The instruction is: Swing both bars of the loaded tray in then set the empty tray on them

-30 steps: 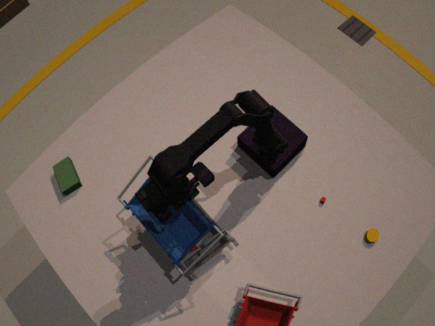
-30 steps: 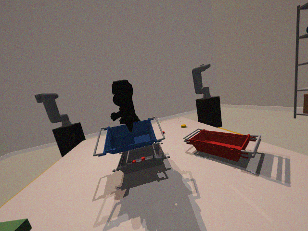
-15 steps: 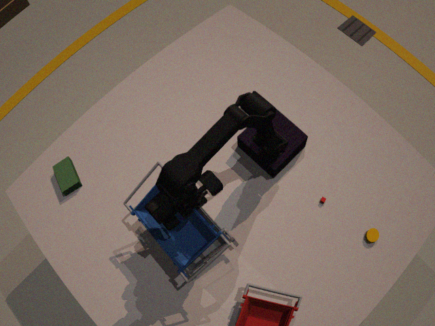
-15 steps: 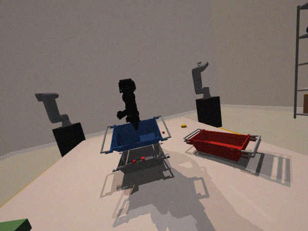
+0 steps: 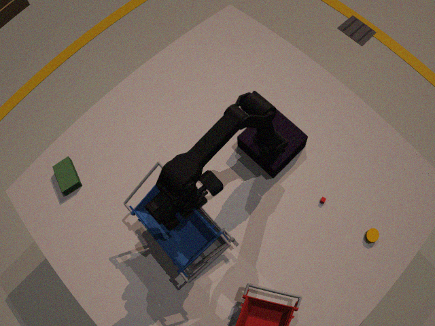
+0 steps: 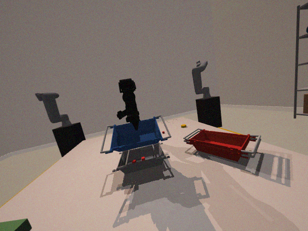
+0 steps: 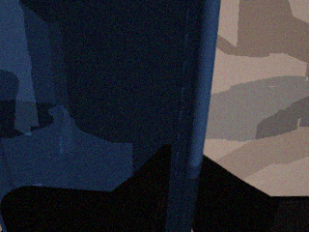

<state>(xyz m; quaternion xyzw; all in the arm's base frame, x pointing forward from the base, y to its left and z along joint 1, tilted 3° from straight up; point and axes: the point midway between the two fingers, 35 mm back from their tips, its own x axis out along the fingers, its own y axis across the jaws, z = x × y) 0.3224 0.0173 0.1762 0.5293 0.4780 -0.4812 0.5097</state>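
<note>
My gripper [image 6: 136, 127] [image 7: 176, 152] is shut on the long wall of the empty blue tray [image 5: 154, 224] [image 6: 149, 121] [image 7: 208, 58]. It holds this tray above the loaded grey tray [image 6: 144, 166], with a gap showing between them in the exterior view. The blue tray tips toward that camera; its own wire bars stick out past its ends. Two red blocks [image 6: 134, 161] [image 6: 143, 158] show in the grey tray. A grey wire bar [image 6: 128, 155] of the grey tray seems to lie in across its top; the other is hard to make out. The blue tray hides most of the load in the top view.
A red tray [image 5: 263, 314] [image 6: 216, 150] with wire bars stands to one side. A green block [image 5: 66, 176] [image 6: 15, 224], a loose red cube [image 5: 323, 200] [image 6: 163, 132] and a yellow disc [image 5: 372, 235] [image 6: 183, 125] lie on the table.
</note>
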